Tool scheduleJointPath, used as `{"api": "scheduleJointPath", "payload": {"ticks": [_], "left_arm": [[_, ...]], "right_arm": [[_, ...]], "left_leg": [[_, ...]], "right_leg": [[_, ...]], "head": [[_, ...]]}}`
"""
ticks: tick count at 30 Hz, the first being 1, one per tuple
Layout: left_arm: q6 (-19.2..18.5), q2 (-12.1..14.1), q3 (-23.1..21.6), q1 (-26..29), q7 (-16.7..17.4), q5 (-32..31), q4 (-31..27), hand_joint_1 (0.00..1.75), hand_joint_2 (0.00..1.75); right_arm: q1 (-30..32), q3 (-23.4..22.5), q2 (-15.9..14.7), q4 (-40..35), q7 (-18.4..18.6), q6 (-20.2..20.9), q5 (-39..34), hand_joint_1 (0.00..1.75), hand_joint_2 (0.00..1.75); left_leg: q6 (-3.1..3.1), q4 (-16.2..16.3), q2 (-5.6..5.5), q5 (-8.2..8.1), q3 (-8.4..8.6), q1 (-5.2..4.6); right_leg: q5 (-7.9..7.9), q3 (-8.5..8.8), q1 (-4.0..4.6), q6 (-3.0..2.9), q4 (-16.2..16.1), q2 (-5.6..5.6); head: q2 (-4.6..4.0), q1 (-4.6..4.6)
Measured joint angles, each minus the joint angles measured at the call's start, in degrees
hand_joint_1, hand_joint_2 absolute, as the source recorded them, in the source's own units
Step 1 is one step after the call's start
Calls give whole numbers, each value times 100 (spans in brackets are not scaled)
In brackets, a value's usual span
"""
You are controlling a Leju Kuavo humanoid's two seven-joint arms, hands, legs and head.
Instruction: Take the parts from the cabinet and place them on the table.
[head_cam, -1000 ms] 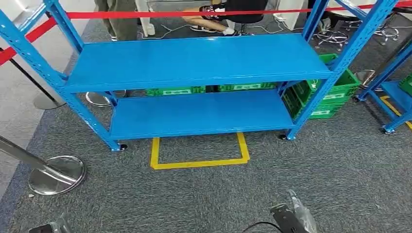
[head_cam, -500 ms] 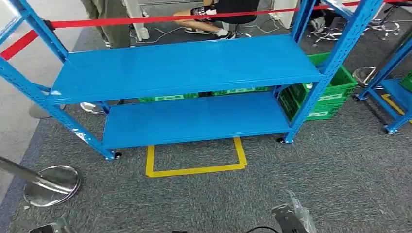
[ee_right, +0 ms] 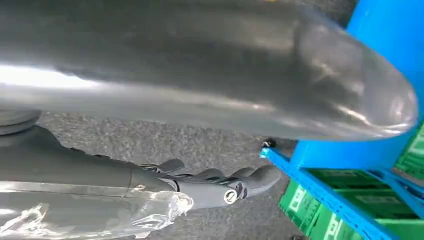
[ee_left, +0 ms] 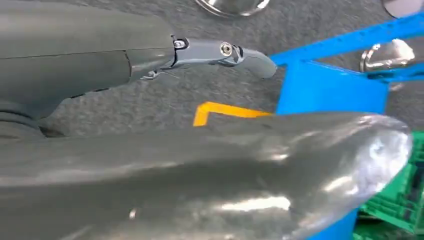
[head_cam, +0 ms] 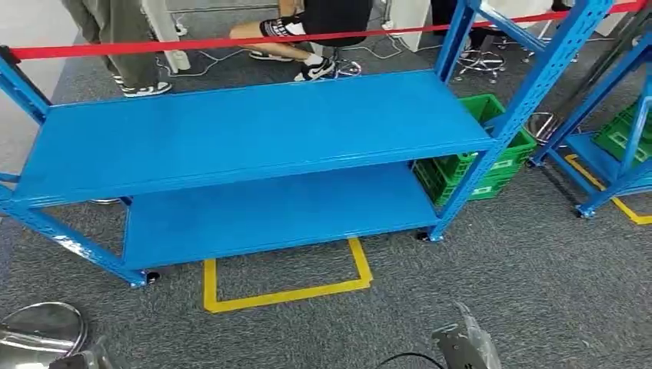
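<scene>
A blue steel rack [head_cam: 254, 131] with two smooth, flat painted shelves and perforated corner posts fills the upper half of the head view, standing on rough grey carpet [head_cam: 500, 300]. Both shelves are bare sheet metal. On the carpet at lower centre, just in front of the rack's lower shelf, yellow tape [head_cam: 284, 288] marks an open-topped rectangle. Green slatted plastic crates [head_cam: 477, 165] sit on the floor behind the rack's right post, at centre right. A red barrier band [head_cam: 231, 42] runs across the top of the frame, and beyond it stand the legs and shoes of people [head_cam: 307, 46]. A polished round metal stand base [head_cam: 42, 330] gleams at lower left.

At the lower right edge of the head view the right hand [head_cam: 461, 346] hangs low, wrapped about with crinkled clear plastic film [ee_right: 95, 215]; the right wrist view shows its dark fingers [ee_right: 235, 182] curved gently together over the carpet, with the film lying against the wrist. Those fingers hold nothing. The left hand [ee_left: 220, 52] shows in the left wrist view as a smooth grey thumb stretched out straight above the carpet, nothing in it; how its other fingers lie cannot be told. Both hands hang well apart from the rack's shelves.
</scene>
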Motion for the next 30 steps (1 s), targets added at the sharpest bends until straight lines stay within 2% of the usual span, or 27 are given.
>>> {"api": "scheduleJointPath", "payload": {"ticks": [1, 2, 3, 5, 6, 7, 8, 9, 10, 11, 12, 13, 14, 15, 16, 17, 18, 20, 22, 23, 24, 25, 26, 27, 28, 29, 30], "left_arm": [[0, 0, -2, 1, 0, 0, 0, 0, 0], [0, -2, 2, 9, 0, 0, 0, 0, 0], [2, 0, 11, 23, 0, 2, 0, 0, 0], [11, -7, 0, 10, 0, -7, -7, 0, 0], [26, -7, -4, -1, 0, -28, -9, 0, 0], [31, -2, -2, -21, 0, -44, -11, 0, 0], [35, -2, -2, -29, 7, -48, -9, 0, 0], [39, -2, -2, -32, 11, -55, -9, 0, 0], [39, -2, -2, -25, 33, -57, -9, 0, 0], [46, -2, 0, -16, 33, -66, -9, 0, 0], [50, 0, 2, -15, 39, -85, -9, 0, 0], [52, 0, 4, -17, 39, -101, -9, 0, 0], [52, 2, 4, -13, 42, -103, -9, 0, 0], [52, 0, 4, -9, 41, -105, -9, 0, 0], [59, 0, 4, -9, 42, -107, -9, 0, 0], [66, 0, 4, -4, 46, -111, -7, 0, 0], [68, -2, 7, -13, 59, -125, -4, 0, 0], [68, -7, -7, -20, 116, -177, -11, 0, 0], [68, -7, -2, -21, 125, -203, -11, 0, 0], [66, -9, -4, -12, 127, -205, -11, 0, 0], [63, -11, -7, -20, 129, -212, -11, 0, 0], [57, -11, -7, -36, 129, -216, -11, 0, 0], [57, -11, -7, -42, 131, -219, -11, 0, 0], [57, -11, -7, -44, 136, -232, -11, 0, 0], [57, -11, -7, -43, 142, -249, -11, 0, 0], [61, -11, -7, -40, 151, -264, -11, 0, 0], [76, -11, -7, -41, 151, -277, -11, 0, 0]], "right_arm": [[1, 0, -2, 0, 0, 0, 0, 0, 0], [8, 0, -2, 4, 0, 0, 0, 0, 0], [0, -7, -2, 15, 15, 2, -2, 0, 0], [1, -9, 0, 13, 7, -7, 2, 0, 0], [-6, -9, 0, 15, 7, -9, 37, 0, 0], [-1, -9, 2, 13, 9, -22, 105, 0, 0], [3, -11, 2, 15, 11, -61, 158, 0, 0], [-4, -9, 4, 15, 9, -72, 210, 0, 0], [-2, -4, 4, 15, 9, -83, 253, 0, 0], [-2, -4, 2, 15, 13, -96, 273, 0, 0], [-4, -4, 2, 15, 13, -109, 290, 0, 0], [-4, -2, 4, 15, 13, -109, 295, 0, 0], [-4, -2, 4, 15, 13, -109, 297, 0, 0], [-5, 2, 4, 15, 13, -111, 299, 0, 0], [-5, 4, 4, 15, 13, -111, 302, 0, 0], [3, 2, 4, 15, 17, -111, 302, 0, 0], [4, 2, 2, 17, 15, -120, 304, 0, 0], [-3, -9, 2, 17, 17, -131, 306, 0, 0], [-6, 9, 2, 13, 15, -135, 306, 0, 0], [-8, 22, 0, 11, 15, -135, 308, 0, 0], [-6, 28, 0, 9, 9, -138, 306, 0, 0], [-2, 22, 0, 11, 18, -138, 306, 0, 0], [-3, 17, 0, 13, 17, -138, 306, 0, 0], [-4, 17, -2, 13, 17, -140, 306, 0, 0], [-4, 17, -2, 15, 17, -140, 306, 0, 0], [-5, 17, -2, 15, 17, -140, 306, 0, 0], [-5, 17, 0, 15, 17, -140, 306, 0, 0]], "left_leg": [[-15, -2, 58, -113, 138, -1], [-36, -22, 92, -208, 227, -18], [-67, -4, 120, -303, 309, -42], [-154, -107, 182, -306, 429, -52], [-194, -41, 177, -208, 395, -56], [-222, 151, 158, -113, 297, -54], [-263, 489, 41, 17, 124, -53], [-288, 856, -42, 6, -127, -35], [-293, 1183, -94, -171, -406, -21], [-308, 1402, -105, -475, -646, -15], [-325, 1473, -105, -747, -827, -9], [-325, 1442, -105, -881, -947, -4], [-334, 1290, -103, -822, -1006, 7], [-342, 996, -93, -528, -1000, 21], [-350, 639, -33, -54, -978, 38], [-371, 274, 194, 598, -970, 51], [-342, -43, 391, 859, -1073, 77], [-238, 117, 253, 867, -1079, 47], [-156, 102, 74, 829, -1032, 59], [-114, 93, 8, 806, -994, 72], [-63, 92, -39, 771, -956, 71], [-27, 92, -111, 738, -929, 66], [-11, 92, -184, 710, -911, 57], [1, 93, -268, 679, -885, 47], [-1, 93, -354, 651, -853, 39], [-2, 93, -448, 621, -805, 32], [-10, 93, -548, 591, -750, 27]], "right_leg": [[511, -2, 40, -54, -383, -139], [1276, -43, 90, -131, -654, -387], [1457, -31, 76, -119, -719, -412], [1414, 67, 75, -167, -778, -250], [1394, 117, 62, -182, -845, -217], [1393, 234, -1, -188, -939, -180], [1369, 345, -4, -207, -1028, -168], [1353, 445, -16, -219, -1111, -168], [1335, 552, -26, -217, -1182, -168], [1293, 659, -36, -217, -1238, -167], [1233, 770, -52, -209, -1274, -167], [1166, 877, -68, -194, -1299, -171], [1081, 1002, -87, -170, -1313, -185], [988, 1125, -109, -142, -1317, -210], [896, 1241, -132, -100, -1317, -245], [806, 1270, -101, -31, -1330, -287], [677, 1346, -73, -10, -1226, -314], [533, 1448, -66, 73, -1329, -447], [470, 1612, -93, 148, -1432, -589], [390, 1639, -108, 162, -1341, -422], [205, 1482, -105, 159, -997, -213], [-26, 1188, -101, 164, -462, -98], [-209, 858, -99, 170, 69, -46], [-286, 546, -99, 167, 481, -27], [-202, 355, -97, 152, 617, -24], [61, 293, -92, 128, 467, -19], [458, 350, -82, 85, 64, 12]], "head": [[0, 7], [0, 22], [-2, 18], [-2, 15], [-2, 4], [0, 2], [0, 4], [0, -39], [0, -33], [0, -35], [0, -44], [0, -35], [0, -39], [0, -37], [0, -41], [0, -57], [-4, -125], [-2, -54], [0, -94], [0, -57], [2, -26], [0, -15], [0, 0], [0, -9], [0, 4], [0, -6], [0, 0]]}}
